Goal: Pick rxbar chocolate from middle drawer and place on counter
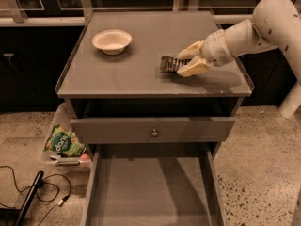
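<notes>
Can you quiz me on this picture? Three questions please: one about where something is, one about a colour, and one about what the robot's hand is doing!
1. Where is the bowl?
A. On the counter, near its back left corner
B. On the floor
C. On a chair

2. What colour is the snack bag down by the floor?
A. Red
B. Green
C. Blue

3. What is the gripper doing?
A. Hanging wide open over the bowl
B. Gripping the chocolate bar at the right side of the counter
C. Lying on the floor

Answers:
1 A, because the bowl sits on the grey top, far from the gripper.
2 B, because the bag's wrapper is green.
3 B, because the dark bar pokes out from between its two fingers.
</notes>
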Controlling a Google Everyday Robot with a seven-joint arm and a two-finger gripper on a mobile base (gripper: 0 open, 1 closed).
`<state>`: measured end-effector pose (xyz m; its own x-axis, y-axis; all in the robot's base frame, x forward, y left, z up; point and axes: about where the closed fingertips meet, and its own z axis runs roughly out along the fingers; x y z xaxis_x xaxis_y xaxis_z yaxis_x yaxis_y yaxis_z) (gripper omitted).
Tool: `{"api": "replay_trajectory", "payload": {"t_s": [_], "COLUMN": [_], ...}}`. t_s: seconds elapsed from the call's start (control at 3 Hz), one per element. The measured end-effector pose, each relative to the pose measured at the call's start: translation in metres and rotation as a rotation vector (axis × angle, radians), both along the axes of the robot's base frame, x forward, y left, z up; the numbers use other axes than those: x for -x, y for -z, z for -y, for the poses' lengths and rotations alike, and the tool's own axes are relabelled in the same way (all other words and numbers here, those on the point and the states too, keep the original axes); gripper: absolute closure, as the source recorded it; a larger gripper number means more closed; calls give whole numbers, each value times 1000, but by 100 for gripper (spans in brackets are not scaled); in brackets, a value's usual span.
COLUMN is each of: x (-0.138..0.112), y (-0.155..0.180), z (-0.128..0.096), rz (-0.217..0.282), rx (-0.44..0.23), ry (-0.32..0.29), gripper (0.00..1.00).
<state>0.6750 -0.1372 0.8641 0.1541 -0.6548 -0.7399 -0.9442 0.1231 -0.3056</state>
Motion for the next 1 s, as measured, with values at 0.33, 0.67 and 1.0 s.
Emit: {"api": "replay_trajectory", "payload": {"t_s": [0.33, 0.67, 1.0], "x": [0, 0, 0], "y": [0, 0, 0], "z": [0, 0, 0], "rz": [0, 0, 0], "rx": [0, 0, 0], "ry": [0, 0, 0], "gripper": [58, 35, 13]}}
